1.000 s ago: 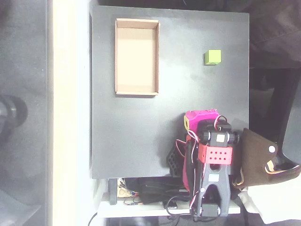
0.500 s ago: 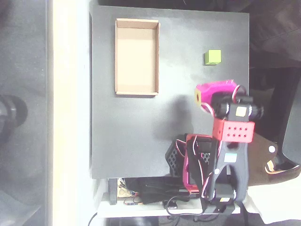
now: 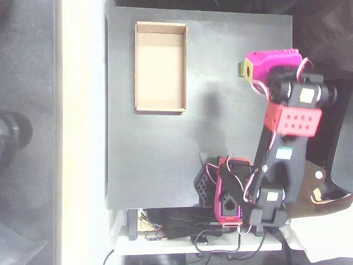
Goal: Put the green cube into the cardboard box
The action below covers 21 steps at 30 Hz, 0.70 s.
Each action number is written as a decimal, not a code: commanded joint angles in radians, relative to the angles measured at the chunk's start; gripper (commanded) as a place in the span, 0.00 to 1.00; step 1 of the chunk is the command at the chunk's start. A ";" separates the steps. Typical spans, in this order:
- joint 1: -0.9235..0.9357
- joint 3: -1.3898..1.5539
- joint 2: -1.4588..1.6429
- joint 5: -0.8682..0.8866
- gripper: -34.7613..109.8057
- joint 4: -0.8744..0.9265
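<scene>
In the overhead view the tan cardboard box (image 3: 160, 66) lies open and empty at the back left of the black board. My magenta gripper (image 3: 255, 65) hangs over the back right of the board, right above the spot where the green cube (image 3: 241, 68) lies. Only a thin green sliver of the cube shows at the gripper's left end, beside the gripper's small yellow patch. The magenta body hides the fingers, so I cannot tell how the jaws stand or whether they touch the cube. The box is well to the left of the gripper.
The black board (image 3: 160, 160) ends at a white strip on the left. The arm's base (image 3: 229, 190), cables and a black block crowd the front edge. A brown leather object (image 3: 314, 187) lies off the board at the lower right.
The arm has swung and stretched from the front right towards the back right. The gripper now covers the cube, which stood in plain view before. Box and cube have not moved.
</scene>
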 commanded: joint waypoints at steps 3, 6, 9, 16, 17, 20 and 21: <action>0.003 -0.074 -0.061 0.015 0.25 0.020; 0.005 -0.095 -0.095 0.018 0.25 0.020; 0.034 -0.124 -0.140 0.018 0.25 0.009; 0.120 -0.245 -0.295 0.008 0.25 0.006; 0.127 -0.272 -0.321 0.006 0.25 0.006; 0.138 -0.360 -0.397 0.006 0.25 0.006; 0.138 -0.385 -0.422 0.006 0.25 0.006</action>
